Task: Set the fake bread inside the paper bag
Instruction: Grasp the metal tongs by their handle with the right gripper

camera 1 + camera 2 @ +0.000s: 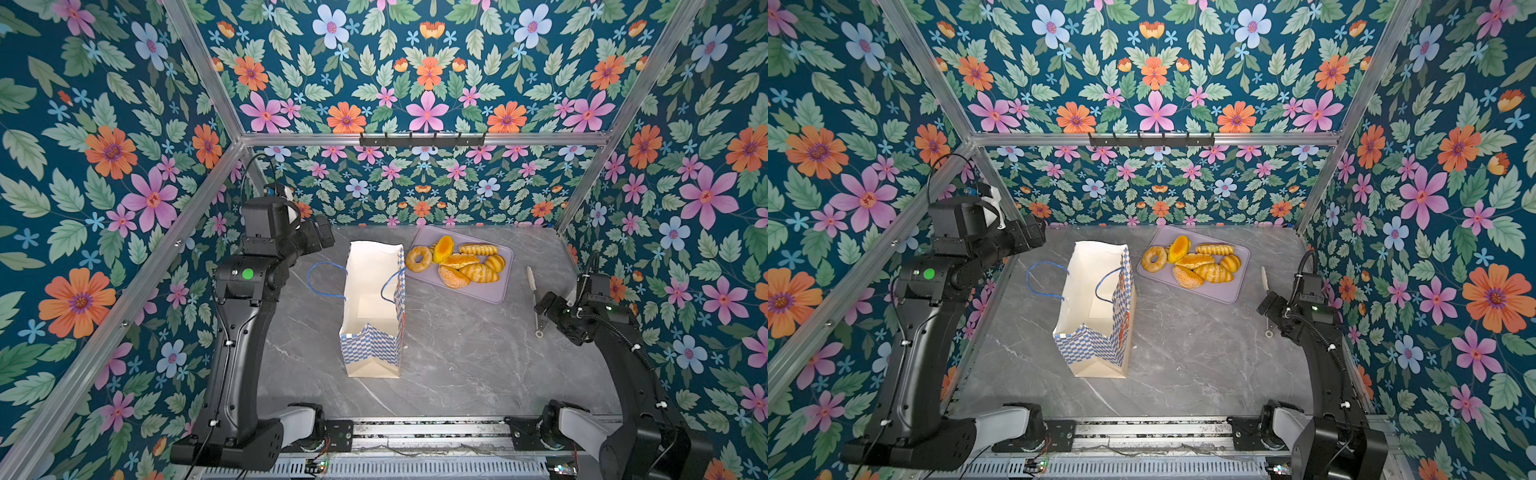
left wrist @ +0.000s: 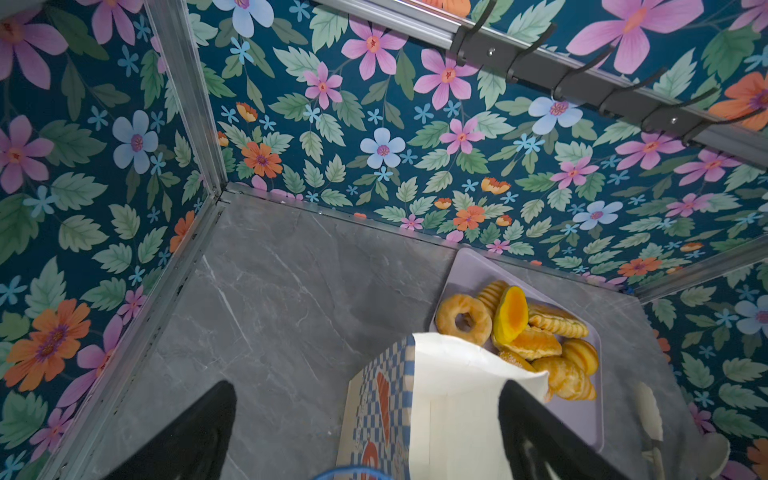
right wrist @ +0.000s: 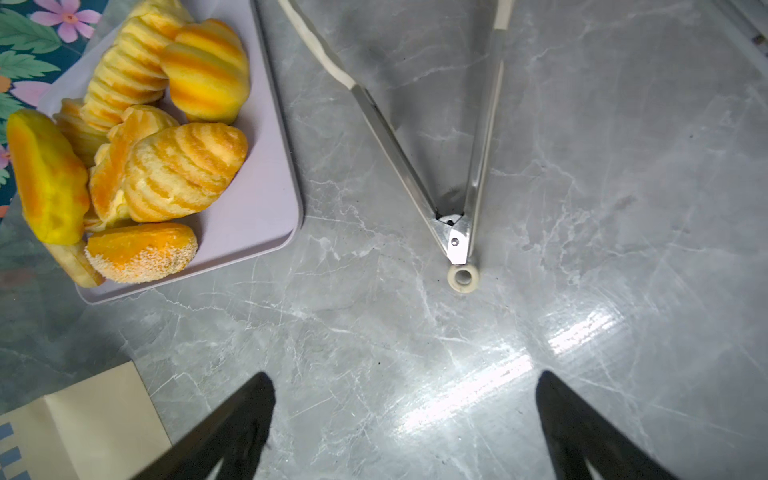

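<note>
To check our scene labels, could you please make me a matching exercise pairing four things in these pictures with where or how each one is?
Things:
1. paper bag
2. ring donut
3. tongs
4. right gripper

Places or states:
a. lying on the bare tabletop, arms spread
b. open, holding nothing
c. on the lilac tray
d. standing, mouth open

Pairs: 1-d, 2-c, 3-a, 4-b.
</note>
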You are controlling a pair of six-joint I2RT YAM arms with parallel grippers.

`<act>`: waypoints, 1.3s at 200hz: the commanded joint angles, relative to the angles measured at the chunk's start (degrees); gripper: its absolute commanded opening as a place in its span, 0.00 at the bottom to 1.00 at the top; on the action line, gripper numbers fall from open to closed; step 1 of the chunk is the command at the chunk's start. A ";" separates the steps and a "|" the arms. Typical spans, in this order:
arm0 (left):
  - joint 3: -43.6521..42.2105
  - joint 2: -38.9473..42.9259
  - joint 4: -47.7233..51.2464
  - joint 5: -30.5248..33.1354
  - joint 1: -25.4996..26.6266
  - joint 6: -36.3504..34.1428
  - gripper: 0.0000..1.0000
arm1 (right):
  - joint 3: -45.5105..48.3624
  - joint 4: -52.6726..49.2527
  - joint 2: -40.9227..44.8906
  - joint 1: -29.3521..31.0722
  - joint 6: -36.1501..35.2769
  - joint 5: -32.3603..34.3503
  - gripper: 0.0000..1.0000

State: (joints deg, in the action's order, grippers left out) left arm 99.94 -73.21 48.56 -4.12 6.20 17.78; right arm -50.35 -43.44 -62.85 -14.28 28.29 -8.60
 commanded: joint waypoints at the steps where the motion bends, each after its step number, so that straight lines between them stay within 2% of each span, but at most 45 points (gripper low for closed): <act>1: -1.44 -1.32 -3.50 -13.07 -4.01 1.75 1.00 | 0.50 0.80 -1.81 -2.07 -1.56 -1.42 0.97; 40: -7.70 0.66 -6.06 -19.36 -8.25 3.01 1.00 | 0.17 3.03 -7.64 -3.30 -3.47 0.55 0.97; 90: -16.43 5.60 -8.04 -22.16 -8.57 3.39 1.00 | -3.26 5.12 -16.86 -3.31 -5.60 3.18 0.91; 134: -24.85 10.21 -11.99 -23.57 -8.57 4.81 1.00 | -7.33 5.69 -22.74 -2.62 -8.42 3.73 0.90; 187: -26.51 11.25 -13.35 -24.62 -8.57 4.17 1.00 | -12.23 3.83 -30.50 4.48 -10.98 9.96 0.91; 213: -27.14 11.81 -13.89 -24.95 -8.57 3.94 1.00 | -12.96 3.84 -33.84 4.77 -9.60 10.24 0.91; 260: -28.29 12.00 -14.71 -26.01 -8.57 4.02 1.00 | -11.38 5.02 -34.59 4.62 -9.04 10.45 0.91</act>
State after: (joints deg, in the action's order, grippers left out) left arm 71.79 -61.25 35.79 -28.91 -2.33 22.31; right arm -62.30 -37.91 -97.12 -9.54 19.16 0.60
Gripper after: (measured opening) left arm 0.996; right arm 0.909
